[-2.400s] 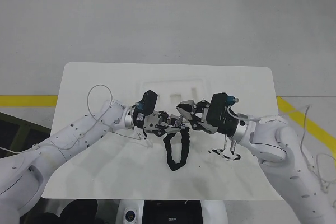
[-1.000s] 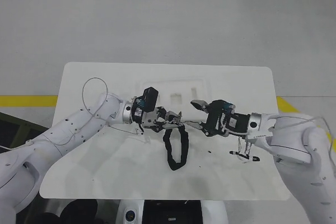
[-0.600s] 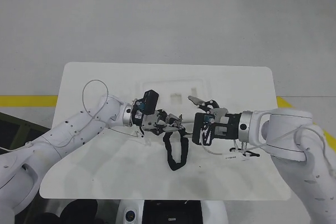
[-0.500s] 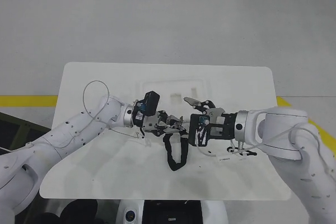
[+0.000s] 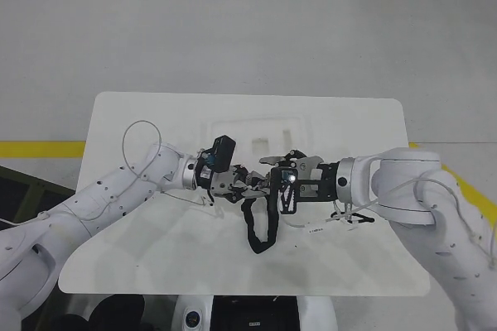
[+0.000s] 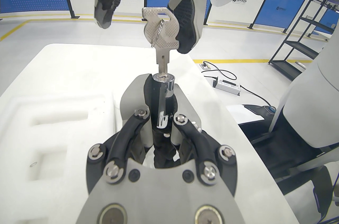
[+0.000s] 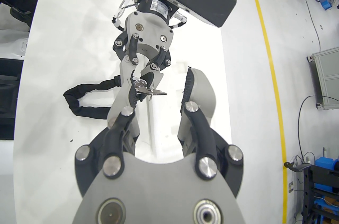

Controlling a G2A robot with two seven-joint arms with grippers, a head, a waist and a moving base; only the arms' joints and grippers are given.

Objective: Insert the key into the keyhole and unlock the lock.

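left gripper (image 6: 160,88) clamped on chrome cylinder of cable lock (image 6: 165,103), key (image 6: 161,34) seated in keyhole (image 6: 162,75) just beyond its fingertips, right gripper (image 7: 159,96) spread wide astride the key head

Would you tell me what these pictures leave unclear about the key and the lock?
- Left wrist view: how deep the key sits, as its blade tip is hidden inside the lock.
- Left wrist view: whether the lock is unlocked, as the left tool covers most of it.
- Top view: the key is too small to make out.
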